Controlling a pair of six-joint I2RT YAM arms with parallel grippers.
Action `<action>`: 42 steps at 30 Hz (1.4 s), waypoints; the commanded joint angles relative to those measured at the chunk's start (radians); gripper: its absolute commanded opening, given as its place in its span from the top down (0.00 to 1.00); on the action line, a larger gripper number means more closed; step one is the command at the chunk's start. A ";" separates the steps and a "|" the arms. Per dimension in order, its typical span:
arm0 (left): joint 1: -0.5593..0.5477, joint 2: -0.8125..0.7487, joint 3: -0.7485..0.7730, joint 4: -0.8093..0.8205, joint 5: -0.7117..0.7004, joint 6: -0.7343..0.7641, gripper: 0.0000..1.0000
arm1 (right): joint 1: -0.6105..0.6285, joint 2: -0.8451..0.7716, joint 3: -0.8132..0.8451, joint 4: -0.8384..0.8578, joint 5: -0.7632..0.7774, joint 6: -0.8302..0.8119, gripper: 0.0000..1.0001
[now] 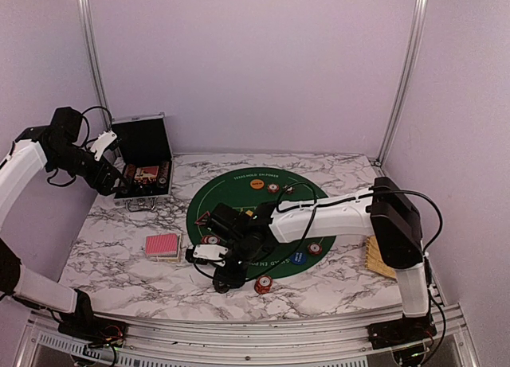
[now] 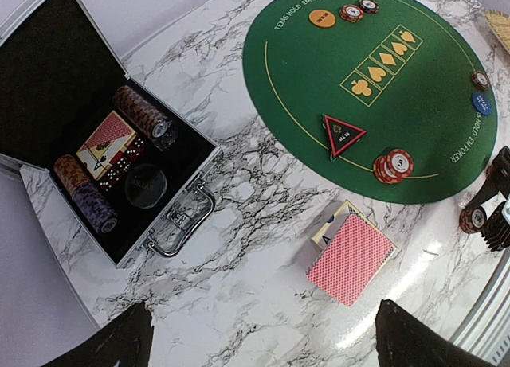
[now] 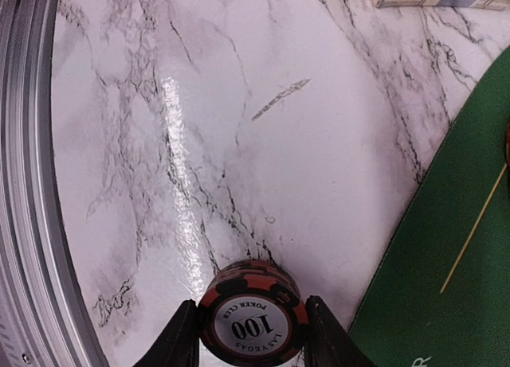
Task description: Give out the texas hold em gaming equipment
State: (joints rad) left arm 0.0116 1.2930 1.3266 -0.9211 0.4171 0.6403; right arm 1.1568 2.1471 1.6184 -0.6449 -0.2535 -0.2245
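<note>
My right gripper (image 3: 251, 339) is shut on a short stack of orange-red and dark poker chips (image 3: 253, 323) marked 100, low over the marble beside the green mat (image 3: 446, 287). This stack also shows in the top view (image 1: 263, 284). My left gripper (image 2: 263, 343) is open and empty, high above the table near the case. A red-backed card deck (image 2: 351, 259) lies on the marble. On the mat are an orange button (image 2: 322, 18), a dark triangular marker (image 2: 343, 134), a chip stack (image 2: 394, 165), a blue chip (image 2: 481, 103) and more chips (image 2: 351, 13).
The silver case (image 2: 201, 166) stands open at the back left, holding chip rolls, cards and dice. A wicker tray (image 1: 380, 259) lies at the right edge of the table. A metal rail (image 3: 32, 224) runs along the table's near edge.
</note>
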 commanded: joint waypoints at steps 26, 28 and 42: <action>-0.004 -0.020 0.007 -0.033 0.002 0.015 0.01 | -0.145 0.033 0.117 0.073 0.097 0.119 1.00; -0.004 -0.020 0.007 -0.033 0.002 0.015 0.01 | -0.150 0.049 0.129 0.075 0.101 0.121 1.00; -0.004 -0.021 0.004 -0.033 0.004 0.016 0.01 | -0.166 0.172 0.195 0.090 0.113 0.134 1.00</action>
State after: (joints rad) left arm 0.0116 1.2892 1.3266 -0.9218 0.4175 0.6445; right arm 0.9985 2.2791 1.7706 -0.5720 -0.1543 -0.1043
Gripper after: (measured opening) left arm 0.989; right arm 0.387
